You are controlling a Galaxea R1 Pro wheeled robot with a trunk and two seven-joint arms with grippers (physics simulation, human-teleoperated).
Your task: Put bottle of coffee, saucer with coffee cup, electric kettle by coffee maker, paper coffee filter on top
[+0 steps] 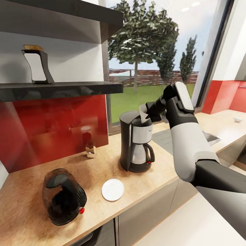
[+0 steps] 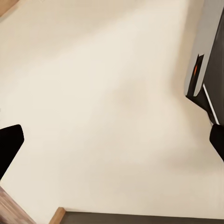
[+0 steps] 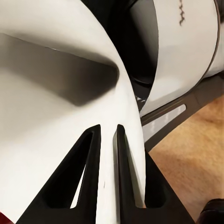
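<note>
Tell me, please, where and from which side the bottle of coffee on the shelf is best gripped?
Grip the bottle of coffee across its narrow waist, coming in level from the front. It stands upright on the shelf, flaring at cap and foot, so the pinched middle should suit a pincer; another shelf board overhead likely rules out a grasp from above.

A small glass jar point(image 1: 90, 149) stands against the red backsplash point(image 1: 51, 130), at about eight o'clock from the view's centre. Through the window point(image 1: 153, 61) at twelve o'clock rise trees point(image 1: 140, 34) over a green lawn point(image 1: 136, 97). Two dark wall shelves point(image 1: 61, 89) sit at ten o'clock.
</note>
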